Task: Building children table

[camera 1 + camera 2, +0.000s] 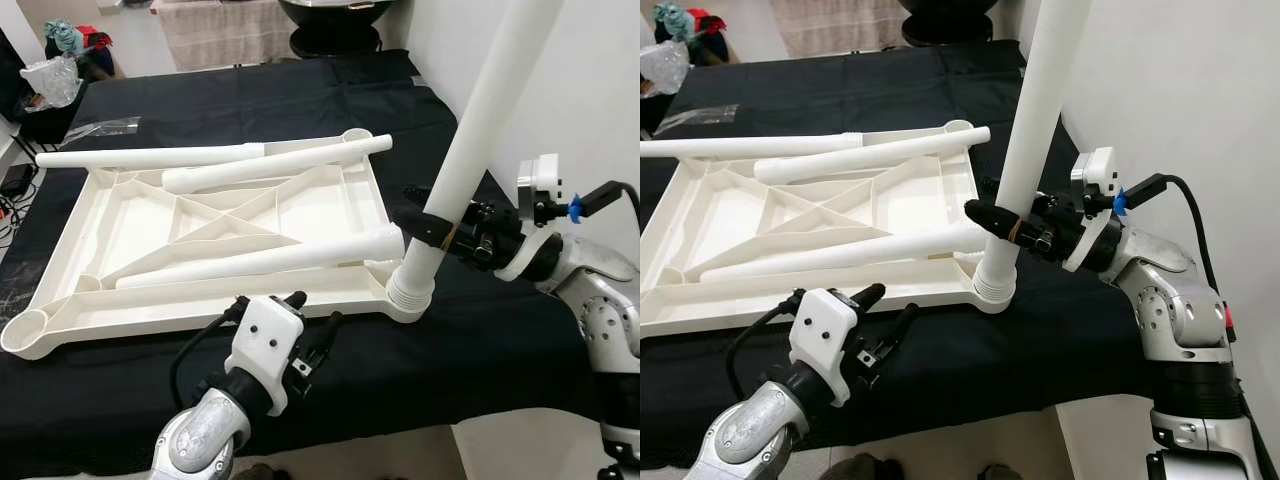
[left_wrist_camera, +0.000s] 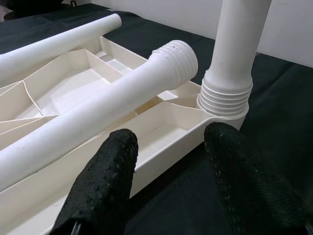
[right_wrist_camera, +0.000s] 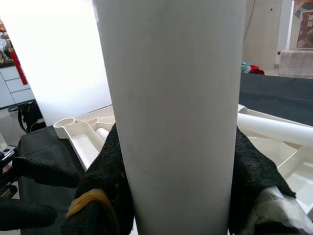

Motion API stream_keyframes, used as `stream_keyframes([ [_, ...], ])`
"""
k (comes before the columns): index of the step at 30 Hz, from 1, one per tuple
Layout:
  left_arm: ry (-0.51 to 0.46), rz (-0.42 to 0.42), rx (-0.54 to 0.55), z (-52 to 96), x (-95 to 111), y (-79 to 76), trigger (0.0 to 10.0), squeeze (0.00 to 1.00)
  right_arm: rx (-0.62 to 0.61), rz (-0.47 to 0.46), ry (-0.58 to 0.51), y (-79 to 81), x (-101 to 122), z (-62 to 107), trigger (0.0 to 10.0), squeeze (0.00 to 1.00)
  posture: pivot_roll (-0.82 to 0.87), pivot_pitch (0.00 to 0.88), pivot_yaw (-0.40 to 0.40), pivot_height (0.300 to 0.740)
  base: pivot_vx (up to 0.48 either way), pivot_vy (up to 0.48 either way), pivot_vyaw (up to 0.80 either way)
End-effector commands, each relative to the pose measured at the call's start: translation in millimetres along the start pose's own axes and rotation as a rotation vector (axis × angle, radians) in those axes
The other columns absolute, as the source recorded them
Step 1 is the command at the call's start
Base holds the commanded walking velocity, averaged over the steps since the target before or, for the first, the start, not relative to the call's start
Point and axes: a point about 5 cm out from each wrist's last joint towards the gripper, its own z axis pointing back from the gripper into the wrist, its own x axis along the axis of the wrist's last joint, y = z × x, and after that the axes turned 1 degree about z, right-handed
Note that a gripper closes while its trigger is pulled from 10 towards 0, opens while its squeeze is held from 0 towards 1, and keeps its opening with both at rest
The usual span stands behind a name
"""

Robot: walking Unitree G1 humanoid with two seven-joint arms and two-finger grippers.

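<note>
Right eye view shows the right gripper clamped around the upright leg, its threaded end in the tabletop's corner socket; the left gripper, spread wide, waits beside that socket.

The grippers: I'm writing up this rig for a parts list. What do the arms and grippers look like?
Both arms are silver metal with rounded joints. The left gripper and right gripper each have two long black fingers with a pimpled rubbery surface, behind a white plastic wrist block. Black cables loop at each wrist. The right wrist carries a blue connector, and a yellowish band circles one finger.
</note>
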Motion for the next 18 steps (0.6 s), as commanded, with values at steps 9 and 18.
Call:
stream_keyframes([
  [9,0.023,-0.022,0.019,-0.1,-4.9,10.2,10.0,0.00,0.015,0.046,-0.040,6.6,4.1,0.7,0.0,0.00,0.03,0.158,-0.003,0.740,0.000,0.000,0.00],
  [18,-0.009,-0.069,0.101,-9.7,1.8,38.4,10.0,0.00,-0.177,0.089,0.092,2.6,-24.7,-14.3,0.0,0.00,0.02,0.153,0.002,0.740,0.000,0.000,0.00],
])
